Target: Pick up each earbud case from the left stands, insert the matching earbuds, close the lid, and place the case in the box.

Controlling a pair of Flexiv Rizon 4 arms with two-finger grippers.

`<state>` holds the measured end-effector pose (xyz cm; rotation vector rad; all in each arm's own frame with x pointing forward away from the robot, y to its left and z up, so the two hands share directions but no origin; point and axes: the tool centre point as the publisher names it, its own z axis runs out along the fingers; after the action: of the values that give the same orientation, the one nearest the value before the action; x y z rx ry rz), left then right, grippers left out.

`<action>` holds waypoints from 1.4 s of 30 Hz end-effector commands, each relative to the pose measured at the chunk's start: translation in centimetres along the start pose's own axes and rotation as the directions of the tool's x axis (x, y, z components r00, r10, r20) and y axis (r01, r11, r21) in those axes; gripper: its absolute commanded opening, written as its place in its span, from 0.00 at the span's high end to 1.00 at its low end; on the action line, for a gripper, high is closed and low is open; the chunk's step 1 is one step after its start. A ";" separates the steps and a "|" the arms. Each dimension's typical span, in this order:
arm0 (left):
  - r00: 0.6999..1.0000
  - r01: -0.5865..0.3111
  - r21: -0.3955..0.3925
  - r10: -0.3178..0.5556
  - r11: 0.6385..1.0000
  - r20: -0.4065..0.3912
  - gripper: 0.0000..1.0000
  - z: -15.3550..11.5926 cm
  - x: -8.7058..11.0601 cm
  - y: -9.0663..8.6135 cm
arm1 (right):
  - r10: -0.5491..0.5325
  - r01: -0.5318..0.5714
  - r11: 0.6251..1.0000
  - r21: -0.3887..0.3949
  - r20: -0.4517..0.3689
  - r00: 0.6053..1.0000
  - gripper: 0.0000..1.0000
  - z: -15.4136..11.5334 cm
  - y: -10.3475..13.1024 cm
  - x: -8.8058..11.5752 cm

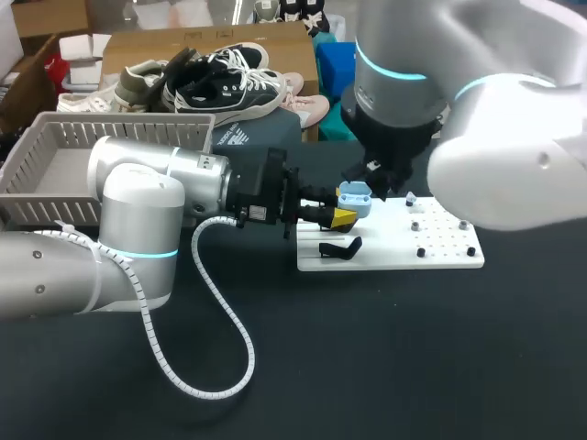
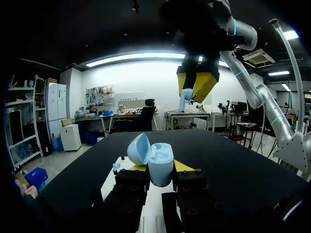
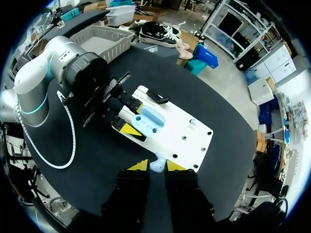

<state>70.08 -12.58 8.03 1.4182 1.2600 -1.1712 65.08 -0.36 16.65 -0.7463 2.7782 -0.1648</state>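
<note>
My left gripper [image 1: 337,216] is shut on a light blue earbud case [image 1: 355,198], holding it just above the white board [image 1: 394,249]. The case [image 2: 160,165] stands between the left gripper's yellow tips, with its lid [image 2: 138,148] swung open. My right gripper [image 1: 378,183] hangs right above the open case. It is shut on a small light blue earbud [image 3: 158,166], which sits between its fingers. In the left wrist view the right gripper [image 2: 197,85] shows overhead, and the earbud [image 2: 183,99] hangs below its tips.
A black stand [image 1: 339,247] lies on the board's left end, and several small pegs [image 1: 417,225] dot its right part. A grey basket [image 1: 110,137] stands at the back left. Shoes [image 1: 225,82] lie behind it. A white cable [image 1: 215,302] loops over the table.
</note>
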 end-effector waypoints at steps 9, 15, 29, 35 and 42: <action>1.000 -0.001 -0.003 0.001 1.000 0.000 1.00 0.0 0.0 0.0 | -0.001 0.000 1.000 -0.021 -0.060 0.998 1.00 0.0 -0.3 -0.4; 1.000 -0.001 -0.003 0.001 1.000 0.000 1.00 0.0 0.0 0.0 | -0.001 0.000 1.000 -0.021 -0.060 0.998 1.00 0.0 -0.3 -0.4; 1.000 -0.001 -0.003 0.001 1.000 0.000 1.00 0.0 0.0 0.0 | 0.367 -0.356 0.928 0.111 -0.103 0.925 1.00 0.0 0.3 -2.1; 1.000 -0.001 -0.003 0.001 1.000 0.000 1.00 0.0 0.0 0.0 | 0.449 -0.436 0.891 0.123 -0.105 0.888 1.00 0.7 0.6 -2.6; 1.000 -0.001 -0.003 0.001 1.000 0.000 1.00 0.0 0.0 0.0 | 0.456 -0.445 0.888 0.112 -0.112 0.883 1.00 0.8 0.7 -2.4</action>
<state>70.08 -12.58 8.03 1.4181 1.2601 -1.1712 66.97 1.42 16.25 -0.0532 2.9606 -0.2408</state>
